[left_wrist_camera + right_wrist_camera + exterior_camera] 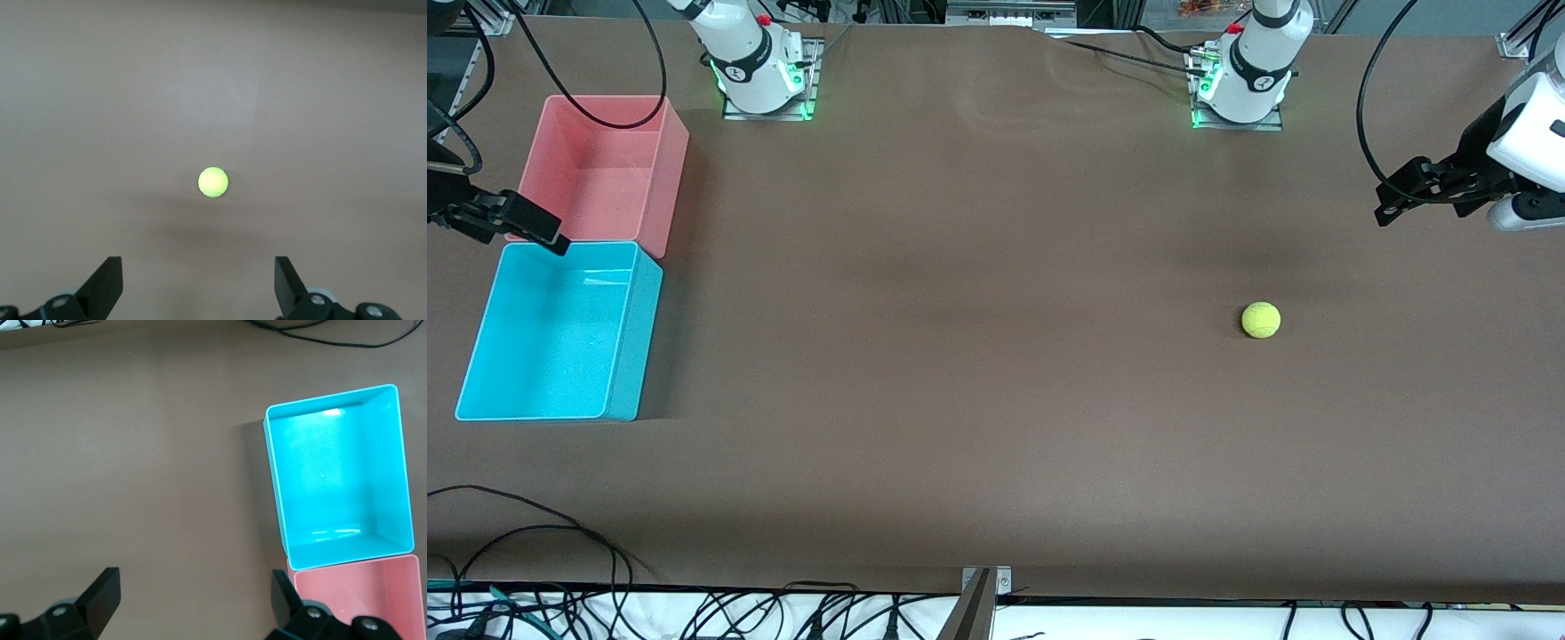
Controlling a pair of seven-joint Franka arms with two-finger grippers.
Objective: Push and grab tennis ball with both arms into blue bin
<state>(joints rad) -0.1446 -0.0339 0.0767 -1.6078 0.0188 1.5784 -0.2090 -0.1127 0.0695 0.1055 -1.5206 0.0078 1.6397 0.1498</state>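
ball: tennis ball [1261,320] sits bare on the counter [978,373], toward the left arm's end, roughly mid-depth. Nothing touches it. Also seen in left wrist view [213,182], centred w/ its shadow on the brown surface.

blue bin: blue bin [560,333] at the right arm's end of the counter, upright, open top, nothing inside as far as front + right wrist views [337,477] show. Well apart from the ball – about half the counter length between them.

pink bin: pink bin [605,169] same shape, touching or just beside the blue bin's short wall, farther from the front camera. Nothing visible inside. One corner also in right wrist view [360,597].

left tool: left tool [1392,204] up in the air over the bare counter near the ball, pointing toward the ball, not touching it. Fingers [107,283] spread wide apart in left wrist view, nothing between them. Ball lies ahead of the gap.

right tool: right tool [538,231] hangs over the bare counter beside the pink + blue bins, at the bins' inner side. Fingers [103,593] wide apart in right wrist view, gripping nothing.

arms: bases along the counter's edge farthest from the front camera, green lights lit at both.

cables: black cables [525,533] loop on the counter edge nearest the front camera, at the right arm's end.
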